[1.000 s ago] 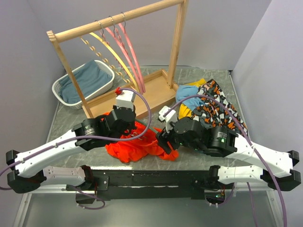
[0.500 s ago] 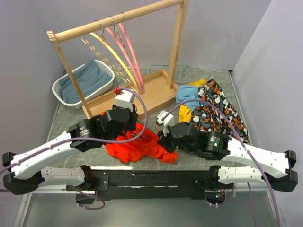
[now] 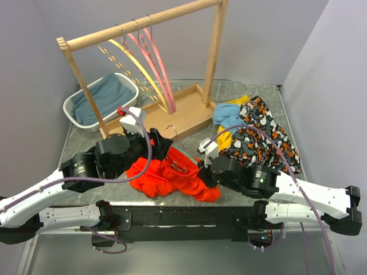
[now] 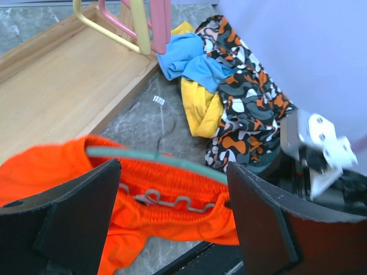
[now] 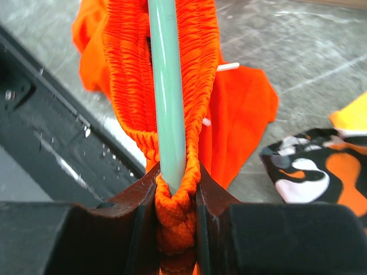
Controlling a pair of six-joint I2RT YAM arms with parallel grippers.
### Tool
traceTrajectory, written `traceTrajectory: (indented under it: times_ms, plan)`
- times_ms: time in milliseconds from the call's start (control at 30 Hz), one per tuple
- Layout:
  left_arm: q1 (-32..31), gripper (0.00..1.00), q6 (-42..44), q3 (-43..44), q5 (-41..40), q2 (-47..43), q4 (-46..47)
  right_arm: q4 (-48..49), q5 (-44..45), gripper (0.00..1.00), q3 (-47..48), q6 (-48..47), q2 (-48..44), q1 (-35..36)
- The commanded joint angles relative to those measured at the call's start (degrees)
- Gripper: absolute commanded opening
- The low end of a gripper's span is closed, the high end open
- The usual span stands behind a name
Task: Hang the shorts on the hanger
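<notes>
Orange-red shorts (image 3: 167, 179) lie bunched, waistband and mint-green hanger (image 5: 167, 103) pinched together in the right gripper (image 5: 176, 184). The left gripper (image 4: 172, 177) gapes wide, empty, at their eleven o'clock.

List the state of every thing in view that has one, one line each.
shorts, heaped on the table, waistband around the hanger
hanger, off the rack, inside the waistband
left tool, open, holding nothing
right tool, shut on the waistband and the hanger's end
pink hangers, hanging on the rack
yellow hanger, hanging on the rack
basket, holding blue cloth
</notes>
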Motion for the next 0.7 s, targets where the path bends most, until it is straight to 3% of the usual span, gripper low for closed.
traceTrajectory:
  times_ms: [0,267,467,667]
  plan:
    - [-0.3,0.8,0.3,-1.2,2.8,-2.9,3.4,3.9,7.2,0.0,1.7,5.5,-2.1,-2.4]
    - [-0.3,0.82,0.5,-4.0,4.7,-4.8,5.1,5.3,1.6,0.0,11.7,1.0,1.3,-19.2]
    - [-0.4,0.81,0.1,-4.6,5.4,-5.0,5.4,2.2,-2.6,0.0,30.5,-5.7,12.2,-30.1]
    - [-0.3,0.81,0.3,-5.6,5.7,-5.1,5.9,0.5,-6.1,0.0,48.4,-10.8,21.2,-35.9]
